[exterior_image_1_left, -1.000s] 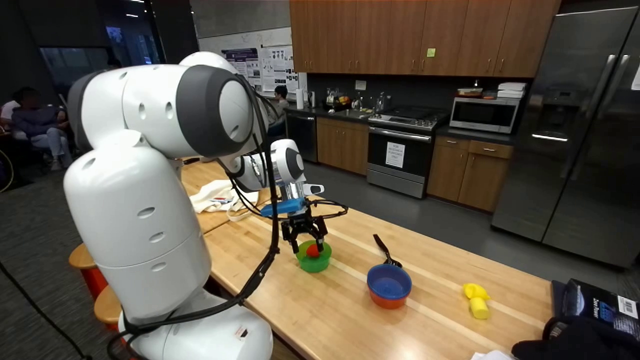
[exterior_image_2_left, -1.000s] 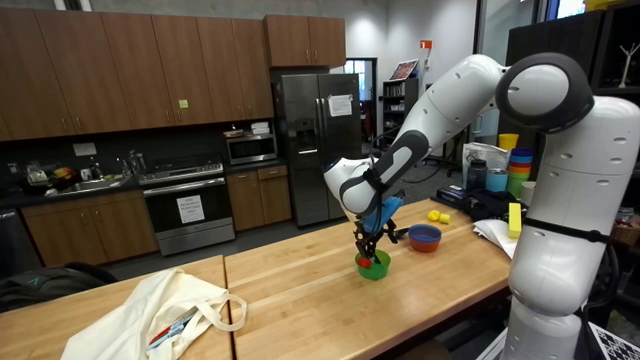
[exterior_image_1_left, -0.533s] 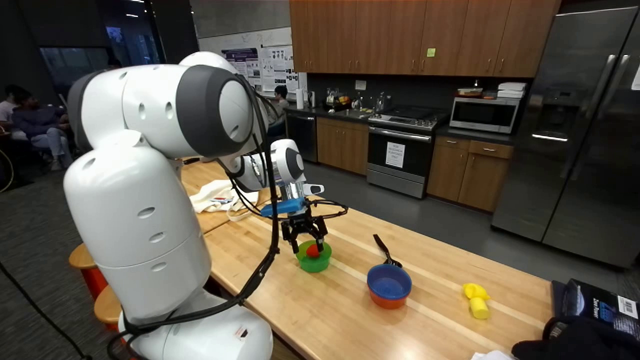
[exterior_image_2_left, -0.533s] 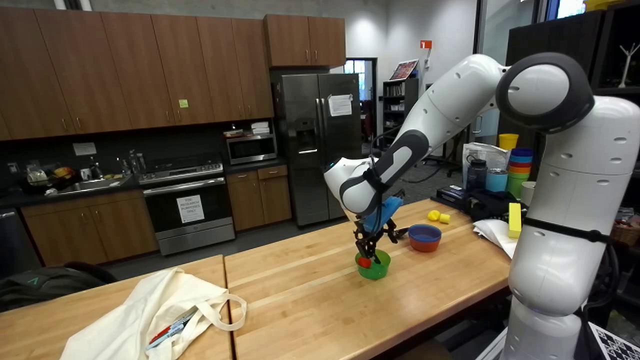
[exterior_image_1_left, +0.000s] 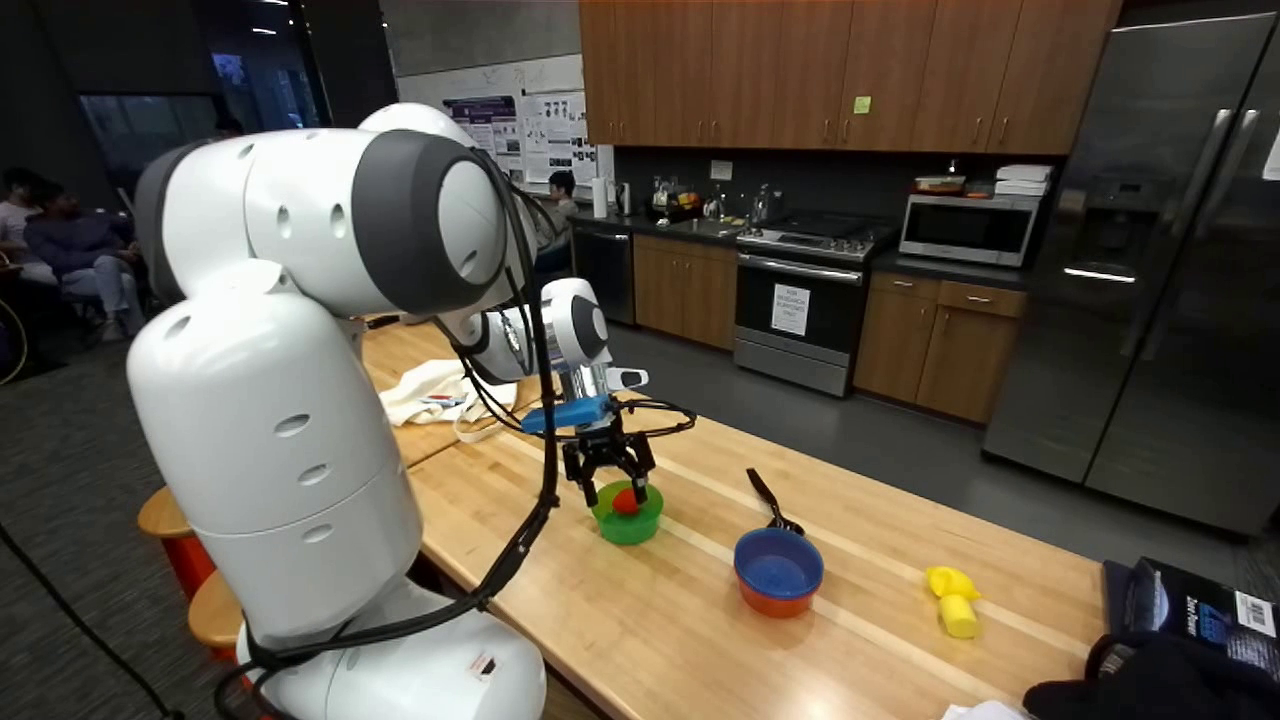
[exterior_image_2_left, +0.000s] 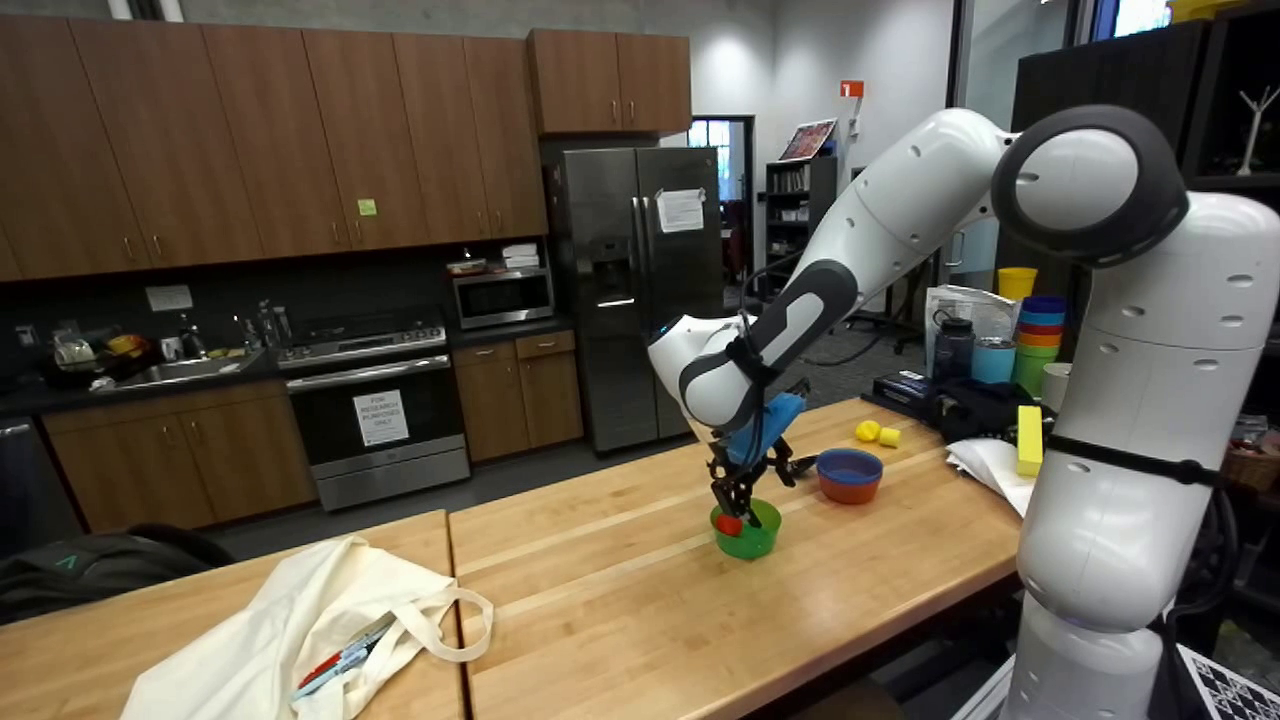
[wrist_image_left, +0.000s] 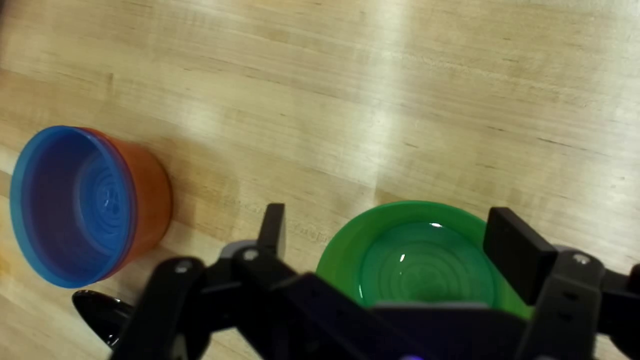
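My gripper (exterior_image_1_left: 615, 495) points down over the green bowl (exterior_image_1_left: 628, 532), its jaws wide apart with nothing gripped. A red ball (exterior_image_1_left: 626, 502) lies in that bowl, below and between the fingertips; both exterior views show it. From the wrist, the green bowl (wrist_image_left: 345, 245) sits between the two fingers (wrist_image_left: 272, 227), and the gripper's body covers its lower part. The red ball is hidden there. Whether a fingertip touches the rim, I cannot tell. To one side stands a blue bowl (wrist_image_left: 75, 205) nested in an orange bowl (wrist_image_left: 150, 200).
A black utensil (exterior_image_1_left: 765, 497) lies beside the nested bowls. Yellow pieces (exterior_image_1_left: 955, 600) rest farther along the table (exterior_image_2_left: 600, 620). A cloth bag (exterior_image_2_left: 290, 620) with pens lies on the adjoining table. A bottle (exterior_image_2_left: 954, 345), stacked cups (exterior_image_2_left: 1040, 340) and dark cloth crowd the corner by the arm's base.
My arm, the bowls and the red ball hold their places. Only the people seated in the far background have shifted a little.
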